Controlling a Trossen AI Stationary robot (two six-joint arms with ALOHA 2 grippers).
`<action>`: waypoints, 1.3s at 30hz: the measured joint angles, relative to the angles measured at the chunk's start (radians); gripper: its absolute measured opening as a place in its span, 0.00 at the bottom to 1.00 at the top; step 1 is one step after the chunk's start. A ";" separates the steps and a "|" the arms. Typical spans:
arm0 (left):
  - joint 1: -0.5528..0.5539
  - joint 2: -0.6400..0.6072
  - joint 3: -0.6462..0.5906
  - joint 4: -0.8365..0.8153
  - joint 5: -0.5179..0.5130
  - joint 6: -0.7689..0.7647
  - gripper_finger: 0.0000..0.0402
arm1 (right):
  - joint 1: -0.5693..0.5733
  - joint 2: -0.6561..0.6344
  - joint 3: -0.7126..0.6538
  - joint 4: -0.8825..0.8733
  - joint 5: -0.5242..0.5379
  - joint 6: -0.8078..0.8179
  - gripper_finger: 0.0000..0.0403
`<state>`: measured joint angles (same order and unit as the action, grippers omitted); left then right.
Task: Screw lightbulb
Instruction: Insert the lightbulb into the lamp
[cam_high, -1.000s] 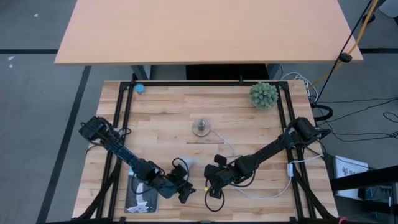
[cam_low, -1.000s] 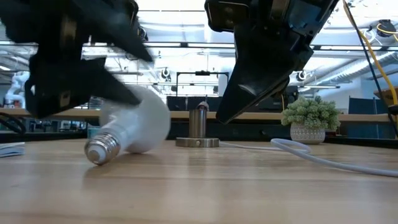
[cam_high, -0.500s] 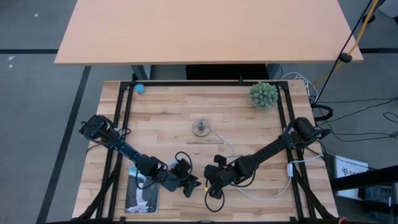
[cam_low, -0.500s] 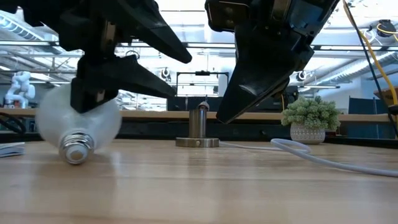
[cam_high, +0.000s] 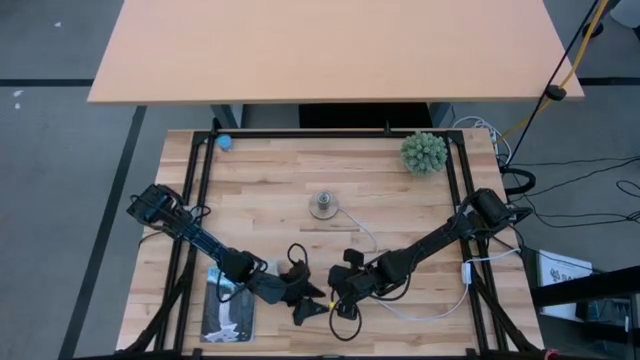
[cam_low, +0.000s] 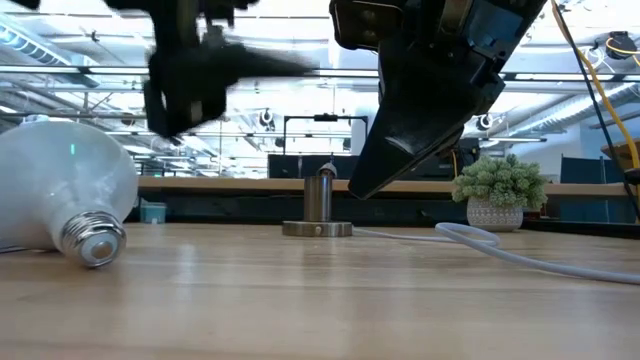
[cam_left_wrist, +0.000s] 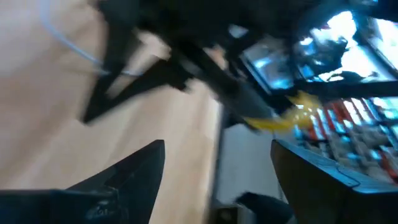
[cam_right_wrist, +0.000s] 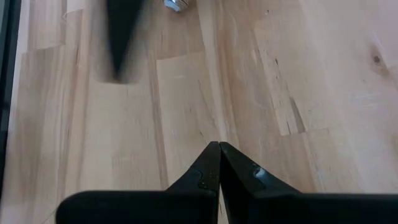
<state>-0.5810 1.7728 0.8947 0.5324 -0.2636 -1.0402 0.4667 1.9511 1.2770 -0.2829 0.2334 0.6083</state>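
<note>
The white lightbulb (cam_low: 70, 200) lies on its side on the table at the left of the low view, its silvery screw base (cam_low: 93, 240) turned toward the near edge. The base tip also shows in the right wrist view (cam_right_wrist: 174, 5). In the high view my left arm hides the bulb. My left gripper (cam_high: 308, 303) is open and empty, above and to the right of the bulb (cam_left_wrist: 217, 180). My right gripper (cam_right_wrist: 219, 152) is shut and empty, close to the right of the left one (cam_high: 342, 310). The grey socket (cam_high: 322, 205) stands mid-table.
A white cord (cam_high: 365, 235) runs from the socket toward the near right. A potted plant (cam_high: 424, 152) stands at the far right. A flat packaging card (cam_high: 228, 315) lies near the near left edge. A small blue thing (cam_high: 224, 142) lies at the far left corner.
My left gripper has swept toward the table's right and turned, rising off the bulb in the low view. The bulb has rolled along the table toward the left and near edges, its screw base swinging round to face the near edge. My right gripper has kept still.
</note>
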 joint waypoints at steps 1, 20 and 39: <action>-0.015 -0.008 0.006 -0.009 0.000 -0.001 0.74 | 0.000 0.000 0.000 0.000 0.000 0.000 0.00; -0.252 -0.036 0.196 -1.049 -0.095 -0.724 0.74 | 0.002 0.000 0.000 -0.006 0.000 0.006 0.00; 0.098 -0.036 0.195 -1.587 0.011 -0.384 0.74 | 0.002 0.000 0.000 0.040 0.006 0.002 0.00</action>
<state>-0.4829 1.7367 1.0901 -1.0549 -0.2522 -1.4240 0.4686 1.9511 1.2774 -0.2424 0.2390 0.6099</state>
